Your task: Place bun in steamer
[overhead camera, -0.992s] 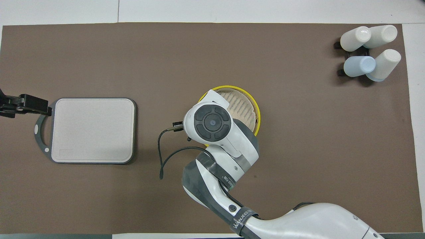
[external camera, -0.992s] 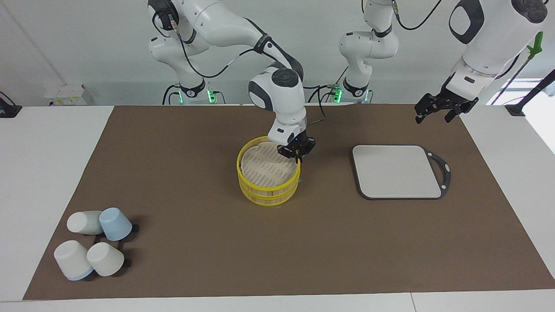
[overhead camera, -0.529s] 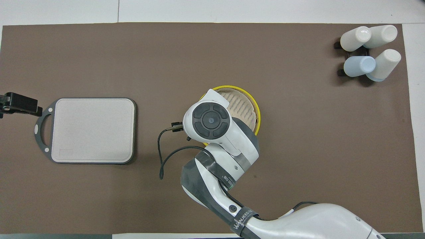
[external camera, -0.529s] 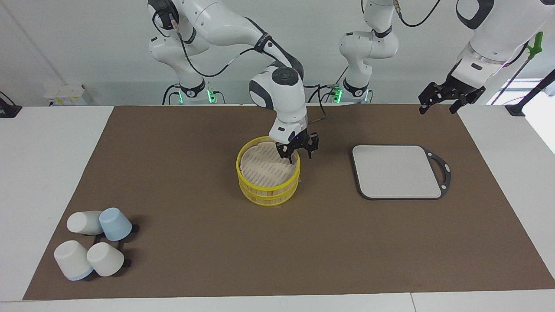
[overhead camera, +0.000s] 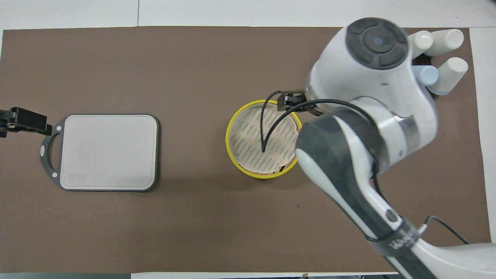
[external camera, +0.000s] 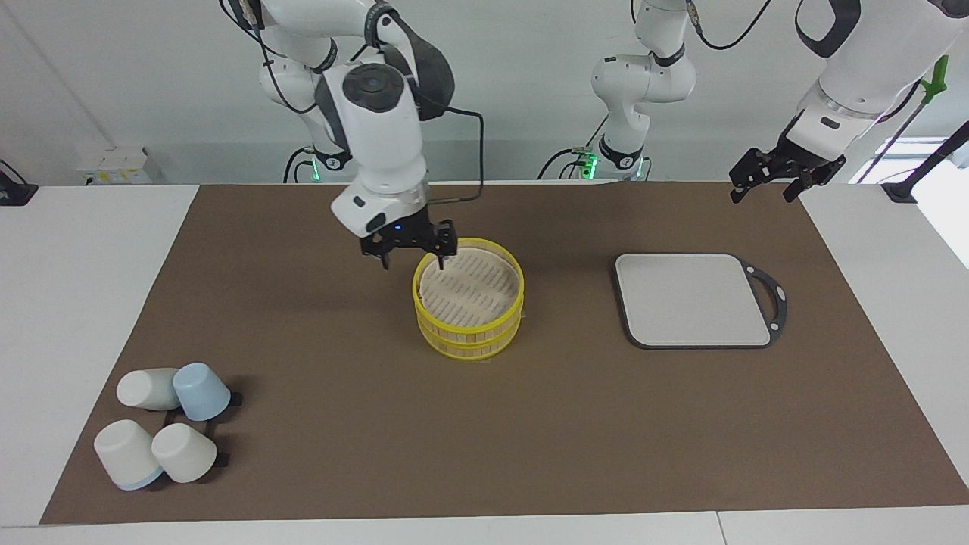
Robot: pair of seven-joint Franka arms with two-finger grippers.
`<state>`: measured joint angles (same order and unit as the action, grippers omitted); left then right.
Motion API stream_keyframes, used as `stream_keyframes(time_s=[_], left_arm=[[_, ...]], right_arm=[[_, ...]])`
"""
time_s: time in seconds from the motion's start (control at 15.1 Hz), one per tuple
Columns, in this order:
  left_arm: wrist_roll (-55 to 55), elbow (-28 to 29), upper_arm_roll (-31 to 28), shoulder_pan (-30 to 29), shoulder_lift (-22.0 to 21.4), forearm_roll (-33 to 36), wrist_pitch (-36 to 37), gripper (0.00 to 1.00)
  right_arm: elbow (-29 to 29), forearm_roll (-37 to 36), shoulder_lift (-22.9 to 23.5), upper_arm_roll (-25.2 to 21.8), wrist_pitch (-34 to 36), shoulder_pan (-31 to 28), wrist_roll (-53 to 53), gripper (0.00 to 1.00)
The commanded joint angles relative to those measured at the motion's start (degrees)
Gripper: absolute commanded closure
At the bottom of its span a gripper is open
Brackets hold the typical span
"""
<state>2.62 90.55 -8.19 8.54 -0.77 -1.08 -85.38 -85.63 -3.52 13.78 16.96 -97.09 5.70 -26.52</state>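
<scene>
The steamer stands mid-table, a round yellow-rimmed basket, and also shows in the overhead view. Its pale slatted lid lies on top, slightly askew in the overhead view. The bun is hidden or out of view. My right gripper is open and empty, raised over the steamer's rim on the side toward the right arm's end of the table. In the overhead view the arm hides it. My left gripper is open and empty, and waits in the air over the mat's edge by the board's handle.
A grey cutting board with a dark handle lies toward the left arm's end. Several white and blue cups lie on a black rack at the mat's corner, toward the right arm's end.
My right gripper has risen and swung across the steamer, from the side toward the left arm to the side toward the right arm. The lid stays on the steamer. The left gripper has barely moved.
</scene>
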Motion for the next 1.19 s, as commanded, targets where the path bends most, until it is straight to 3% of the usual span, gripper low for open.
stream_keyframes(time_s=[0.0, 0.33, 0.46, 0.73, 1.12], left_arm=[[1.86, 0.33, 0.46, -0.72, -0.2, 0.99, 0.48, 0.0], [1.95, 0.24, 0.55, -0.54, -0.11, 1.96, -0.05, 0.0], [1.86, 0.24, 0.55, -0.54, -0.11, 1.95, -0.05, 0.0], [1.86, 0.5, 0.55, -0.54, -0.2, 1.95, -0.14, 0.0], [1.69, 0.5, 0.55, -0.54, -0.2, 1.95, -0.57, 0.0]], right_arm=[[-3.84, 0.36, -6.38, 0.71, 5.67, -5.24, 6.2, 0.0], [-6.48, 0.8, -12.8, 0.8, 9.64, -7.19, 7.79, 0.0], [-6.92, 1.23, -12.64, -0.95, 8.6, -7.54, 12.17, 0.0], [-7.45, 1.41, -12.63, -8.86, 7.71, -4.65, 20.28, 0.0], [-7.45, 1.41, -12.63, -8.87, 7.27, -4.47, 20.28, 0.0]])
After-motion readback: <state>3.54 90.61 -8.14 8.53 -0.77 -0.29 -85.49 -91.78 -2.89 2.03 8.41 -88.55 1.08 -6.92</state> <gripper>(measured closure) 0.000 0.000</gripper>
